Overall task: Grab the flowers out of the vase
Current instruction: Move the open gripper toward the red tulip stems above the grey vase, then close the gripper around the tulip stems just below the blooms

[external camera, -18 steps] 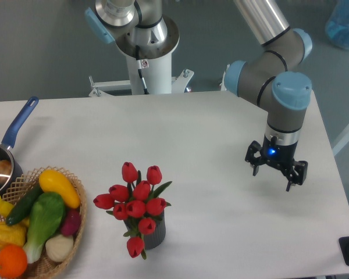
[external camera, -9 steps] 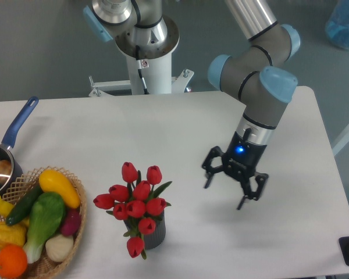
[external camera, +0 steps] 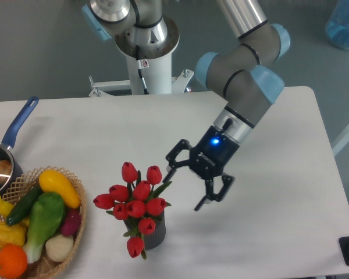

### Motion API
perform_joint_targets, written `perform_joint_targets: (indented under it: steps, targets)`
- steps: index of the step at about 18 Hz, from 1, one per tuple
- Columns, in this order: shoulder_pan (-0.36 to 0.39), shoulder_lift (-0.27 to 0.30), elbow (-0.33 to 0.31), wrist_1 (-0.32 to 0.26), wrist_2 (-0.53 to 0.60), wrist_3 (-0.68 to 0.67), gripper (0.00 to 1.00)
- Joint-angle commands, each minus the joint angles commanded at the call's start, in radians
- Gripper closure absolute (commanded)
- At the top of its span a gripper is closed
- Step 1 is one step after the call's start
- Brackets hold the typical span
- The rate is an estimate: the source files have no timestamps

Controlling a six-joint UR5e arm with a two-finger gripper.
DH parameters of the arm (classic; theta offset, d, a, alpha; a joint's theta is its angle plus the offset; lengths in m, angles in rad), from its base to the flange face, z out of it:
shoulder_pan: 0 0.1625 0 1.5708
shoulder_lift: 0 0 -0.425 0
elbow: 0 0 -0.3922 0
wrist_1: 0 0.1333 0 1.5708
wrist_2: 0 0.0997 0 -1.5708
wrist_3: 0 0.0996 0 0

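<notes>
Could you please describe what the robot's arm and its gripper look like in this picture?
The arm is built of grey and silver tubular segments with light blue caps at the joints. A silver band leads down to the black gripper, whose body carries a small glowing blue light and faint white lettering. It ends in two thin black fingers. A white pedestal with a cable stands behind.

You are finding bare table [external camera: 267, 232] lying right of and in front of the flowers [external camera: 137, 202], while the basket [external camera: 75, 232] near their left and the pan [external camera: 6, 154] beyond it are crowding that side.
</notes>
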Motion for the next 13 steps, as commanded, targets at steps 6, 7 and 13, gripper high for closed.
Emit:
perform_joint_targets:
  steps: [6, 7, 13]
  targets:
    - [-0.04, -0.011, 0.003, 0.0, -0.002, 0.0, 0.0]
    - [-0.046, -0.02, 0.005, 0.0, -0.002, 0.0, 0.0]
    - [-0.06, -0.026, 0.008, 0.0, -0.002, 0.005, 0.84]
